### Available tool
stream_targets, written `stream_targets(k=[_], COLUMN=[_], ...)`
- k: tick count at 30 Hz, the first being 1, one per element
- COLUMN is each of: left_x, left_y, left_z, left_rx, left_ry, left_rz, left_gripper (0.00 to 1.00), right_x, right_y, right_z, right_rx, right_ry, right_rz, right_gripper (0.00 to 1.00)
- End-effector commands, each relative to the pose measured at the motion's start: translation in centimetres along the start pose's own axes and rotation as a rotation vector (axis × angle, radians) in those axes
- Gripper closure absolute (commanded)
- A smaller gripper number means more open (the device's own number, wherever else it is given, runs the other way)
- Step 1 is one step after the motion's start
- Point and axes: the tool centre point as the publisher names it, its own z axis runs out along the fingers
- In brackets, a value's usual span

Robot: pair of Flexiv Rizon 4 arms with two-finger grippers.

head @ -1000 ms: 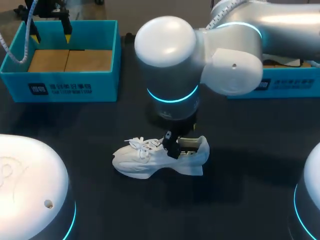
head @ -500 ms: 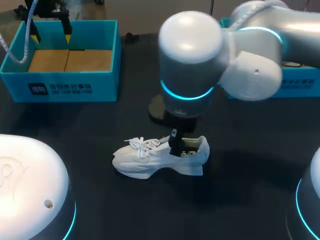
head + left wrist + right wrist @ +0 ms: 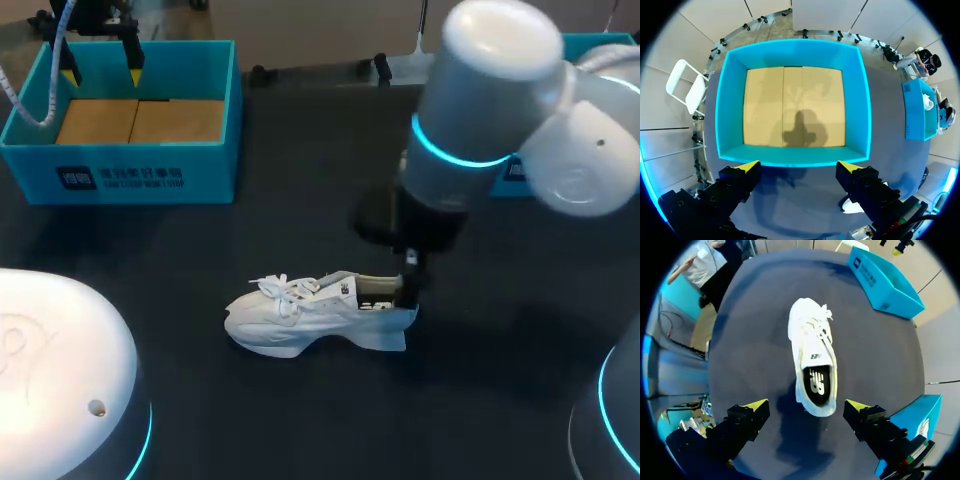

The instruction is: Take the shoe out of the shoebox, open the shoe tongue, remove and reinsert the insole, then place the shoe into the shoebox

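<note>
One white shoe (image 3: 320, 315) stands on the counter (image 3: 480, 400) well apart from the shoebox (image 3: 140, 175), right gripper (image 3: 806, 406) spread above its heel opening, likely lining up on the insole (image 3: 816, 382); left gripper (image 3: 799, 167) spread, parked over the shoebox.

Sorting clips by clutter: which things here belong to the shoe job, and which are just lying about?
Job:
shoe
shoebox
right tool, open over the shoe's heel
left tool, open over the shoebox

Lying about:
second teal box, at the table's far right
</note>
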Motion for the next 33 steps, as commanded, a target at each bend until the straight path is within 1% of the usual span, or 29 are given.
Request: stream_targets(k=[1,2,5,7,10,13,15,18,20,21,22,28,33], left_x=[0.0,0.0,0.0,0.0,0.0,0.0,0.0,0.0,0.0,0.0,0.0,0.0,0.0], left_y=[0.0,0.0,0.0,0.0,0.0,0.0,0.0,0.0,0.0,0.0,0.0,0.0,0.0], left_z=[0.0,0.0,0.0,0.0,0.0,0.0,0.0,0.0,0.0,0.0,0.0,0.0,0.0], left_rx=[0.0,0.0,0.0,0.0,0.0,0.0,0.0,0.0,0.0,0.0,0.0,0.0,0.0], left_ry=[0.0,0.0,0.0,0.0,0.0,0.0,0.0,0.0,0.0,0.0,0.0,0.0,0.0], left_rz=[0.0,0.0,0.0,0.0,0.0,0.0,0.0,0.0,0.0,0.0,0.0,0.0,0.0], left_gripper=[0.0,0.0,0.0,0.0,0.0,0.0,0.0,0.0,0.0,0.0,0.0,0.0,0.0], right_x=[-0.2,-0.5,-0.9,-1.0,-1.3,-1.7,-1.9,-2.3,-2.5,-2.5,-2.5,-2.6,-3.0], right_y=[-2.8,-3.3,-3.8,-4.3,-5.0,-5.7,-6.0,-6.2,-6.3,-6.4,-6.5,-7.1,-7.9], right_z=[0.0,0.1,0.3,0.6,1.5,2.4,2.9,3.2,3.2,3.3,3.4,4.6,5.3], right_rx=[-0.313,-0.34,-0.39,-0.468,-0.548,-0.601,-0.647,-0.733,-0.818,-0.833,-0.865,-0.918,-0.93], right_ry=[-0.005,0.002,-0.002,0.016,0.05,0.055,0.07,0.053,0.043,0.029,0.039,0.065,0.049], right_rz=[-0.004,-0.006,-0.025,-0.049,-0.084,-0.092,-0.101,-0.105,-0.113,-0.122,-0.127,-0.127,-0.075], right_gripper=[0.0,0.0,0.0,0.0,0.0,0.0,0.0,0.0,0.0,0.0,0.0,0.0,0.0])
